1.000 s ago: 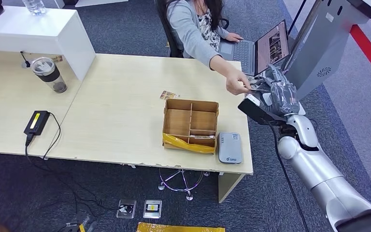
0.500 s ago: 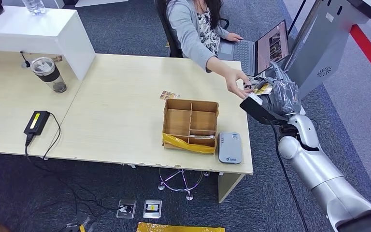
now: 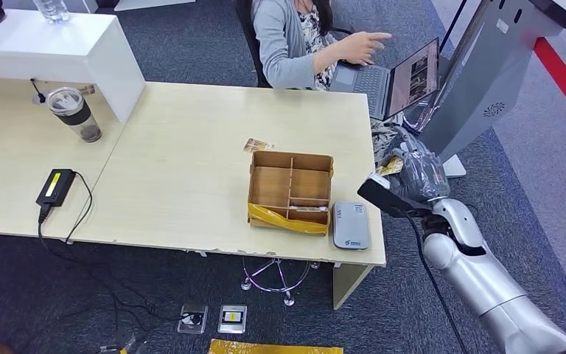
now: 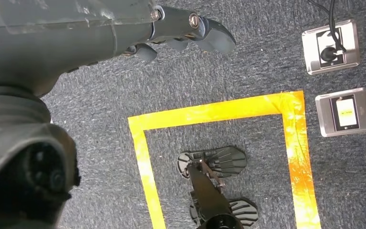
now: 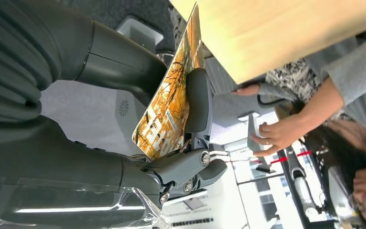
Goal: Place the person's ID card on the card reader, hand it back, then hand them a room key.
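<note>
1. My right hand (image 3: 415, 171) sits off the desk's right end, just beside the table (image 3: 191, 147) edge, its fingers closed on the ID card (image 3: 391, 165).
2. From the right wrist camera I see the card (image 5: 169, 107) clearly: orange and yellow print, pinched flat between the thick thumb and a darker finger (image 5: 196, 102), standing on edge in the grip.
3. The card reader (image 3: 351, 225), a grey flat box, lies at the table's near right corner, touching the right side of the cardboard box (image 3: 291, 190). The card is near it but apart, not over it.
4. The cardboard box has dividers inside and yellow tape along its near wall. A small card (image 3: 257, 145) lies on the table just behind it.
5. The person (image 3: 295, 37) sits at the far side; their hand (image 3: 361, 46) is raised over the laptop (image 3: 402, 74), well apart from my right hand.
6. My left hand (image 4: 124, 28) hangs over the carpet; its fingers are stretched out, with nothing in them that I can see.
7. A tumbler (image 3: 74, 113) and a black adapter (image 3: 56, 186) stand on the left table.
</note>
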Robot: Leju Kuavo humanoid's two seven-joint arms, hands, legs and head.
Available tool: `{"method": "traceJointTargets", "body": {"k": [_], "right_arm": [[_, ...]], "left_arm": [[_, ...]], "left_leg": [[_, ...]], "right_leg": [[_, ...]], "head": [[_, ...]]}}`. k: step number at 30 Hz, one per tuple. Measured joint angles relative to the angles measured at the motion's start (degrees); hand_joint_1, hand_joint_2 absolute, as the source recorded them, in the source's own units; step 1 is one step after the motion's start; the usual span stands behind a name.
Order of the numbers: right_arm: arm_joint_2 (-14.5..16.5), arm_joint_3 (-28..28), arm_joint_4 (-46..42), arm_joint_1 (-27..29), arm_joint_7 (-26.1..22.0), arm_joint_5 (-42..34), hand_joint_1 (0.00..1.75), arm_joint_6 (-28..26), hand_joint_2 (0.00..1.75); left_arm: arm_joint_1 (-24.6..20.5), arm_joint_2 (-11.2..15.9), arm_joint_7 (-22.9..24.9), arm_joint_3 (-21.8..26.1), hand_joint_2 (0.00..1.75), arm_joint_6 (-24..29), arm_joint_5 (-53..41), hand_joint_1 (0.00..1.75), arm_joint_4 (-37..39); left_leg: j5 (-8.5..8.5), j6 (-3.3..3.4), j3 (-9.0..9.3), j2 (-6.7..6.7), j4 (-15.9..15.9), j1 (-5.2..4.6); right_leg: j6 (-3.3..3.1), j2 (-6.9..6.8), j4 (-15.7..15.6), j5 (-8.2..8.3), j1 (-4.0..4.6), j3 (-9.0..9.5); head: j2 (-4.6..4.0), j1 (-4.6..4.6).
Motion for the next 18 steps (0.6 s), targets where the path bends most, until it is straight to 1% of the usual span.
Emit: {"method": "traceJointTargets", "body": {"k": [6, 12, 15, 18], "right_arm": [[-0.14, 1.21, -1.74, 2.17, -0.17, 2.12, 1.75, -0.11, 1.75], [1.07, 3.03, -1.59, 2.44, -1.58, 2.55, 1.75, -1.00, 1.75], [1.83, 3.89, -0.92, 2.22, -1.86, 1.56, 1.75, -0.34, 1.75], [2.76, 4.72, 1.06, 1.52, -2.61, -1.26, 1.75, 1.20, 1.75]], "left_arm": [[0.10, 0.11, -0.17, 0.03, 0.00, -0.02, 0.28, 0.00, 0.00], [0.32, 0.11, -0.65, 0.07, 0.00, 0.07, 0.47, 0.00, 0.00], [0.31, 0.16, -0.72, 0.06, 0.00, 0.06, 0.17, 0.00, 0.00], [0.25, 0.22, -0.72, 0.06, 0.00, -0.04, -0.15, 0.00, 0.00]], "left_leg": [[0.00, 0.00, -0.01, -0.01, -0.01, 0.00], [0.01, 0.00, -0.02, -0.01, -0.01, 0.00], [0.01, 0.00, -0.03, -0.02, -0.01, 0.01], [0.01, 0.00, -0.03, -0.02, -0.02, 0.00]], "right_leg": [[0.00, -0.01, 0.01, 0.00, 0.00, 0.01], [-0.01, -0.04, 0.02, 0.01, 0.01, 0.02], [-0.01, -0.06, 0.02, 0.00, 0.01, 0.01], [-0.01, -0.04, 0.02, 0.00, 0.01, 0.01]], "head": [[0.00, 0.01], [0.00, 0.01], [0.00, 0.01], [0.00, 0.02]]}}
